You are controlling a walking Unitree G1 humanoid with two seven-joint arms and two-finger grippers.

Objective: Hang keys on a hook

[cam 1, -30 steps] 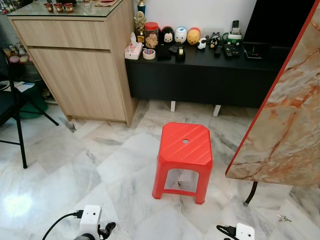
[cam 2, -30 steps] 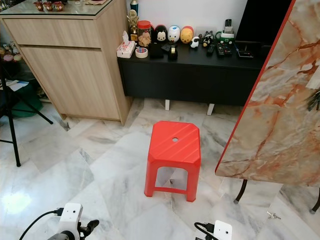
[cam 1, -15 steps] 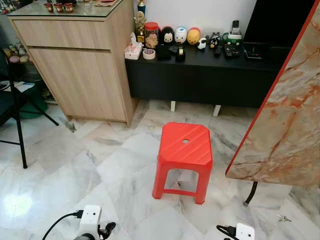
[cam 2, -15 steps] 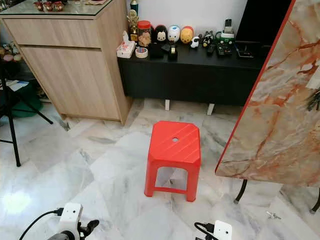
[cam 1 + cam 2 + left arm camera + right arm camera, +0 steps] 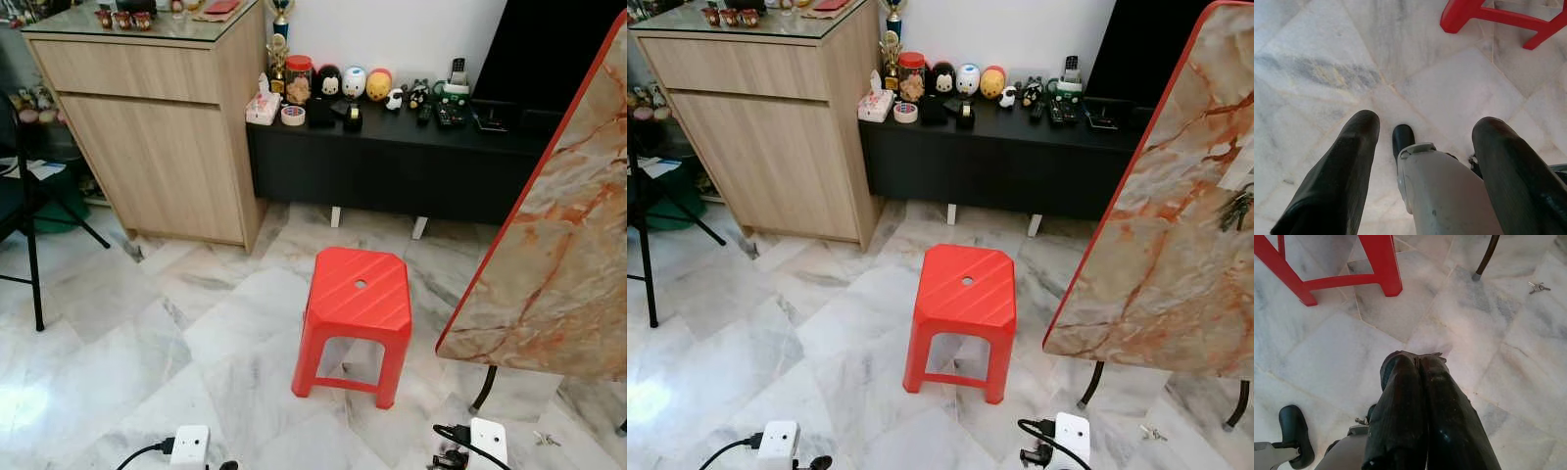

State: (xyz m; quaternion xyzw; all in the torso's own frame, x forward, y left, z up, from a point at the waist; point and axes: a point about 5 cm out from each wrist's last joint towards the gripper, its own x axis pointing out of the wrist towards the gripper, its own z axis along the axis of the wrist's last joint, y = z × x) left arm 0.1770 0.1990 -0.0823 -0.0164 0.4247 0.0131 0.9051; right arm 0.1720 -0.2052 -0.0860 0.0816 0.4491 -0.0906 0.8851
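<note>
A small set of keys [image 5: 1536, 286] lies on the marble floor to my right, near the black leg [image 5: 1488, 257] of the tilted marble slab; the same keys [image 5: 545, 438] are a tiny speck from the head. My right gripper [image 5: 1411, 361] hangs over the floor short of them, fingers shut with nothing between. Over bare tiles, my left gripper [image 5: 1425, 122] hangs open and empty, close to the red stool's feet [image 5: 1452, 19]. A dark bunch that looks like more keys [image 5: 1236, 208] hangs on the slab's face at the right edge.
A red plastic stool [image 5: 355, 318] stands in the middle of the floor. The big marble slab [image 5: 558, 245] leans at the right. Behind are a wooden cabinet [image 5: 157, 137], a black low sideboard [image 5: 392, 157] with figurines, and a chair leg [image 5: 34, 264] at the left.
The whole picture has shifted a little, so the camera has moved. My left wrist sits lower in the picture and my right wrist a little higher.
</note>
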